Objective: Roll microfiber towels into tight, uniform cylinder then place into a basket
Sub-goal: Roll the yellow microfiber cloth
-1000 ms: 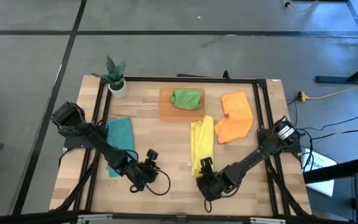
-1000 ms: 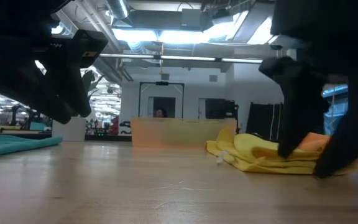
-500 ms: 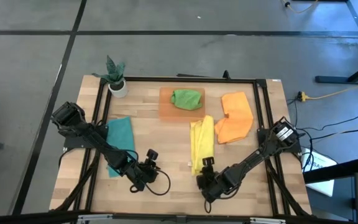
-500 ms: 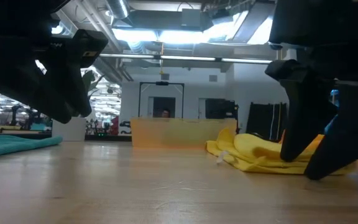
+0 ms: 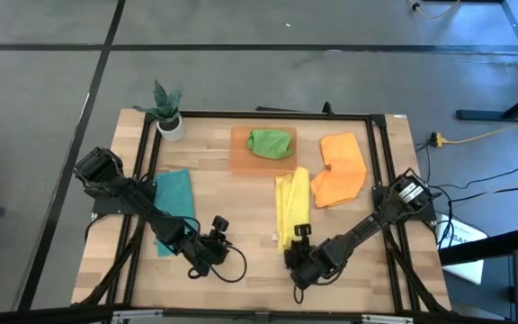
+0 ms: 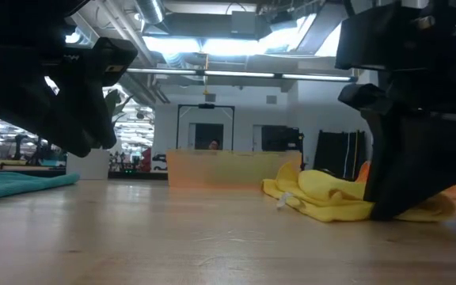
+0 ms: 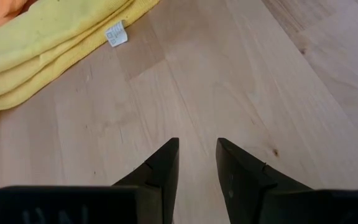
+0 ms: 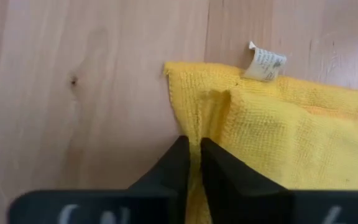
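A yellow towel [image 5: 292, 207], folded into a long strip, lies on the table running from near to far. My right gripper [image 8: 193, 149] is at its near end [image 5: 296, 241], shut on the cloth. A green towel [image 5: 271, 143] lies in the orange basket [image 5: 238, 155] at the far middle. An orange towel lies flat at the far right and a teal towel [image 5: 174, 200] at the left. My left gripper [image 7: 197, 155] stands open over bare wood near the front [image 5: 216, 238], holding nothing. My right gripper pinches the yellow towel's near short edge [image 8: 207, 121] between its two fingers, close to the corner with the white label [image 8: 263, 62]. The fingers come from the table's near side, slanting down. The cloth puckers into a small ridge [image 8: 219, 99] ahead of them. The towel lies on the table.
A small white pot with a green plant [image 5: 168, 115] stands at the far left corner. Black frame rails [image 5: 378, 153] run along the table's sides and far edge. Bare wood [image 5: 250, 225] lies between the two grippers.
My right gripper has edged toward the yellow towel's near end and shut on its edge, bunching the cloth a little between the fingers. The towel otherwise lies where it was.
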Robot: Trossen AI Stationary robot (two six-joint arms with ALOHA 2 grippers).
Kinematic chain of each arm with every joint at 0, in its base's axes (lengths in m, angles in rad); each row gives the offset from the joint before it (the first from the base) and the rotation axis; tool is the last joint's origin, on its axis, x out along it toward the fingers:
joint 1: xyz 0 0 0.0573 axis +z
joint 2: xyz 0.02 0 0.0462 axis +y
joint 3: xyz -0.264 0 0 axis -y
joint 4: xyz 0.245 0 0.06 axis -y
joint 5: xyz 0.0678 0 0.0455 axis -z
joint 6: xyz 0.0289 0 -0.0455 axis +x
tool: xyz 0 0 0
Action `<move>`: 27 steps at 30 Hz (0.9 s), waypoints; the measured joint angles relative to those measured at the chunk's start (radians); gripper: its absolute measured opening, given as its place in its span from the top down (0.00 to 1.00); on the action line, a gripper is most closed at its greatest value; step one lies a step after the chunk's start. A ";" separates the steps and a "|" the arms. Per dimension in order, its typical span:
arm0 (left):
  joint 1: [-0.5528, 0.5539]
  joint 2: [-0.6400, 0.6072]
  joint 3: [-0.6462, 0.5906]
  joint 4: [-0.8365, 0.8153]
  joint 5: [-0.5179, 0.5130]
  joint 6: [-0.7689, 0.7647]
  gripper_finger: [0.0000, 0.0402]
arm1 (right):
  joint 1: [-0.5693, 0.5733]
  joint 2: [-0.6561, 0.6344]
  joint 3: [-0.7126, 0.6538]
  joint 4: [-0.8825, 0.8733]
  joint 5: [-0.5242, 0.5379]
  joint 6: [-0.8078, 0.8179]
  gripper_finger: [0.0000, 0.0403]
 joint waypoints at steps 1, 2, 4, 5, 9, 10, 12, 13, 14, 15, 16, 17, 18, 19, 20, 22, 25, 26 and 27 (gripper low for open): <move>0.000 0.000 0.000 0.000 0.000 0.000 0.75 | -0.001 0.000 0.000 0.000 -0.009 0.000 0.92; 0.000 0.000 0.000 0.000 0.000 0.000 0.75 | -0.003 0.000 0.000 -0.001 -0.015 0.000 0.95; 0.000 0.000 0.000 0.000 0.000 0.000 0.75 | -0.003 -0.001 0.004 -0.004 -0.021 -0.003 0.98; 0.000 0.000 0.000 0.000 0.000 0.000 0.75 | -0.004 0.000 0.010 -0.008 -0.022 -0.004 0.98; 0.000 0.000 0.000 0.000 0.000 0.000 0.75 | -0.006 0.006 0.055 -0.075 -0.032 -0.006 0.98; 0.000 0.000 0.000 0.000 0.000 0.000 0.75 | -0.006 0.007 0.068 -0.114 -0.028 -0.006 0.99; 0.000 0.000 0.000 0.000 0.000 0.000 0.75 | -0.007 0.007 0.100 -0.187 -0.015 -0.003 0.99; 0.000 0.000 0.000 0.000 0.000 0.000 0.75 | -0.008 0.006 0.113 -0.219 -0.004 0.003 0.99; 0.000 0.000 0.000 0.000 0.000 0.000 0.75 | -0.011 0.005 0.124 -0.255 0.006 0.013 0.99; 0.000 0.000 0.000 0.000 0.000 0.000 0.75 | -0.013 0.005 0.134 -0.293 0.009 0.019 0.99; 0.000 0.000 0.000 0.000 0.000 0.000 0.75 | -0.017 0.005 0.145 -0.322 0.008 0.018 0.99; 0.000 0.000 0.000 0.000 0.000 0.000 0.75 | -0.022 0.005 0.156 -0.338 0.009 0.017 0.99; 0.000 0.000 0.000 0.000 0.000 0.000 0.75 | -0.027 0.005 0.168 -0.352 0.010 0.014 0.99; 0.000 0.000 0.000 0.000 0.000 0.000 0.75 | -0.032 0.004 0.178 -0.374 0.020 0.008 0.99; 0.000 0.000 0.000 0.000 0.000 0.000 0.75 | -0.036 0.004 0.186 -0.399 0.032 -0.002 0.99; 0.000 0.000 0.000 0.000 0.000 0.000 0.75 | -0.045 0.004 0.202 -0.425 0.037 -0.018 0.99; 0.000 0.000 0.000 0.000 0.000 0.000 0.75 | -0.058 0.004 0.233 -0.454 0.025 -0.039 0.99; 0.000 0.000 0.000 0.000 0.000 0.000 0.75 | -0.063 0.003 0.244 -0.468 0.017 -0.048 0.99; 0.000 0.000 0.000 0.000 0.000 0.000 0.75 | -0.066 0.003 0.254 -0.476 0.010 -0.056 0.99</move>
